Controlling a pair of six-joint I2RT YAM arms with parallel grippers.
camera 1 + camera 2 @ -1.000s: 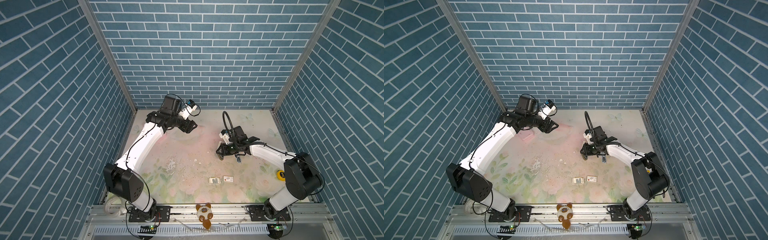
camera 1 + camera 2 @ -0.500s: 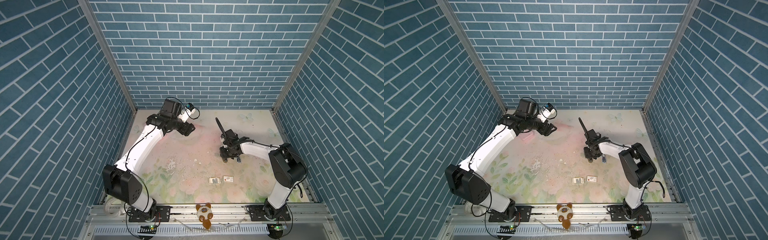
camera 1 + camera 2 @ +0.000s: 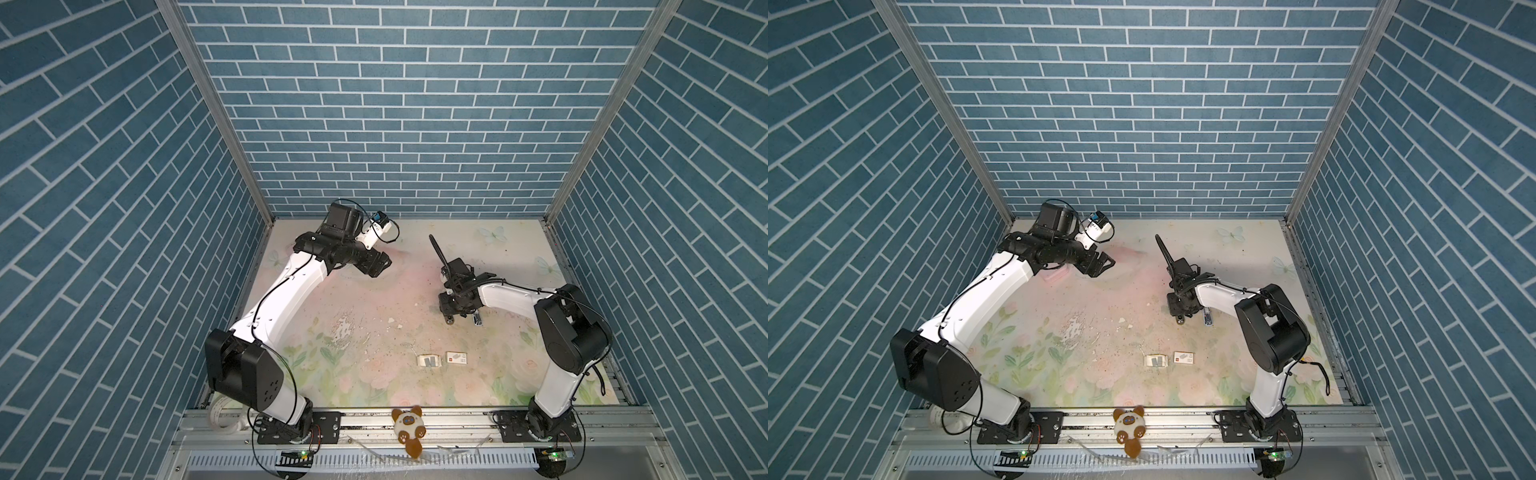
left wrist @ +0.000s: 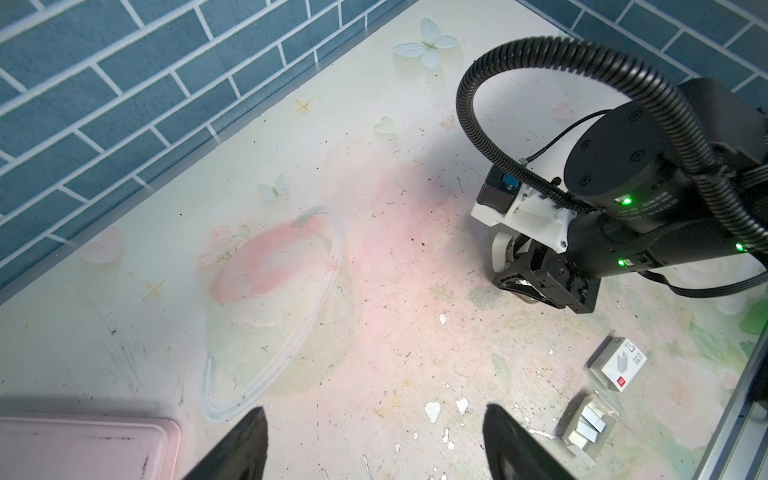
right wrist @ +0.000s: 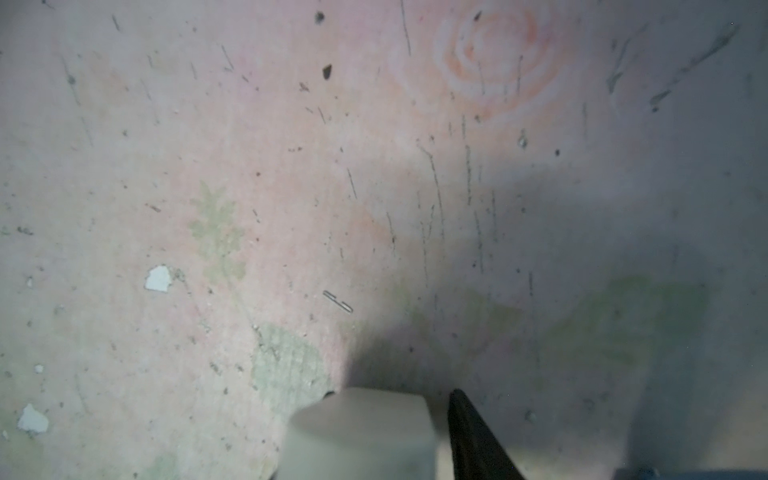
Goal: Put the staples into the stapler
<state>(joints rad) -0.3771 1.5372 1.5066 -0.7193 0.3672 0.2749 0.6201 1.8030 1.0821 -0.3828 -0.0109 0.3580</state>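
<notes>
The staples (image 4: 592, 419) are grey strips in a small white tray (image 3: 429, 360) (image 3: 1156, 360) on the front middle of the table. Its white sleeve (image 3: 456, 358) (image 3: 1183, 357) (image 4: 619, 365), which has a red mark, lies beside it. My right gripper (image 3: 451, 311) (image 3: 1179, 313) (image 5: 390, 399) points down at the table with the white stapler (image 5: 361, 432) (image 4: 502, 249) between its fingers. One black finger (image 5: 473, 436) shows close beside the stapler; whether it presses on it is unclear. My left gripper (image 3: 380, 264) (image 3: 1102, 264) (image 4: 376, 436) hangs open and empty at the back left.
A small silvery piece (image 3: 477, 319) (image 3: 1207, 318) lies just right of the right gripper. A thin loose staple (image 5: 337, 301) lies on the worn floral mat. A pink tray (image 4: 83, 449) (image 3: 1054, 276) sits under the left arm. A plush toy (image 3: 409, 428) rests on the front rail.
The right arm's elbow has swung inward and its wrist has turned, so the cable now sticks up toward the back wall. Its gripper stays over the same spot. The left arm barely moved.
</notes>
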